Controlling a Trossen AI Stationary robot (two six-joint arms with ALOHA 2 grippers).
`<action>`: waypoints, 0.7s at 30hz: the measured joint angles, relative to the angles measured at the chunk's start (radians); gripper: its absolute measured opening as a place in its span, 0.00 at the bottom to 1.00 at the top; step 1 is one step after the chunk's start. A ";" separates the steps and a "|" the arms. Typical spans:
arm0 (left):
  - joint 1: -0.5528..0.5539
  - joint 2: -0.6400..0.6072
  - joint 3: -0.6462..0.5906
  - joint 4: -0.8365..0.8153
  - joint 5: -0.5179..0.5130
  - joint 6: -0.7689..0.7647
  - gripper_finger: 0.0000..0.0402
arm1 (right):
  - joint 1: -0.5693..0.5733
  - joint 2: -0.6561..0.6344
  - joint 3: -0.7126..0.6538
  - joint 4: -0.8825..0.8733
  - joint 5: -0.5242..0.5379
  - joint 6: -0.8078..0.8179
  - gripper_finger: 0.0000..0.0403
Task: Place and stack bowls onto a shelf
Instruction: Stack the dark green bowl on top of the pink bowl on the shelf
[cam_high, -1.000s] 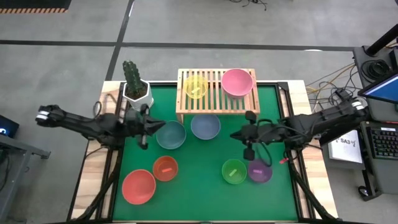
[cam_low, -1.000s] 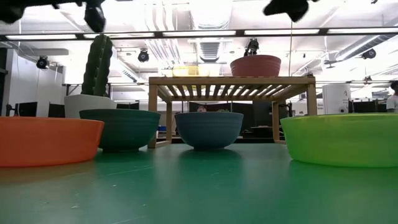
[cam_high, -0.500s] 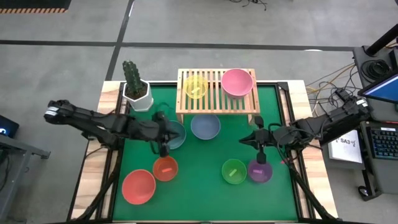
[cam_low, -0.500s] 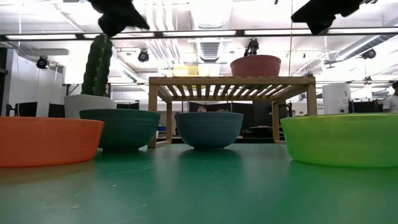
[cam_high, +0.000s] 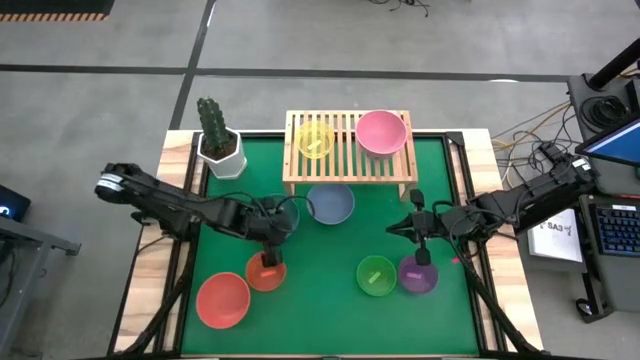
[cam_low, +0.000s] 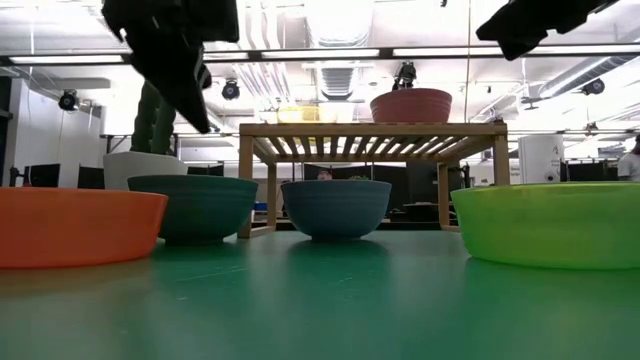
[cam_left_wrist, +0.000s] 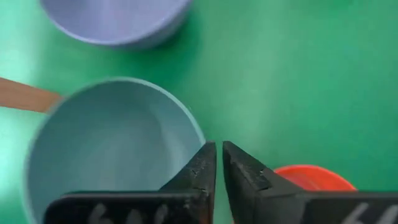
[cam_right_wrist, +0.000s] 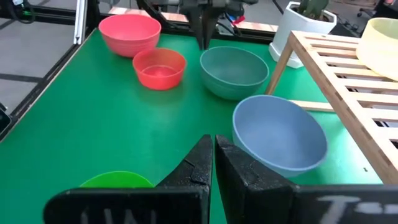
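The left arm (cam_high: 190, 208) hides most of the teal bowl (cam_high: 287, 207) from above.

Grey concrete floor (cam_high: 120, 110); ceiling strip lights (cam_low: 330, 52); exposed ducts overhead.

Green mat (cam_high: 320, 300); slatted light-wood shelf (cam_high: 345, 160) with yellow bowl (cam_high: 315, 138) and pink bowl (cam_high: 381, 132). Below: blue bowl (cam_high: 330, 204), red bowl (cam_high: 265, 272), green bowl (cam_high: 377, 275), purple bowl (cam_high: 417, 275).

The left gripper (cam_high: 268, 252) hangs between two bowls: one bowl (cam_high: 266, 271) just ahead of its fingertips, another bowl (cam_high: 276, 216) just behind, under its wrist.
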 joint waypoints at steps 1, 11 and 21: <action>0.000 0.011 0.000 -0.002 0.001 0.000 0.07 | 0.000 -0.001 0.000 0.000 -0.005 0.000 0.02; 0.000 0.121 0.000 -0.005 -0.038 0.000 0.41 | 0.000 -0.001 0.000 0.000 -0.023 -0.005 0.02; 0.000 0.224 0.000 -0.006 -0.040 0.002 0.38 | 0.000 -0.001 0.000 0.000 -0.023 -0.007 0.02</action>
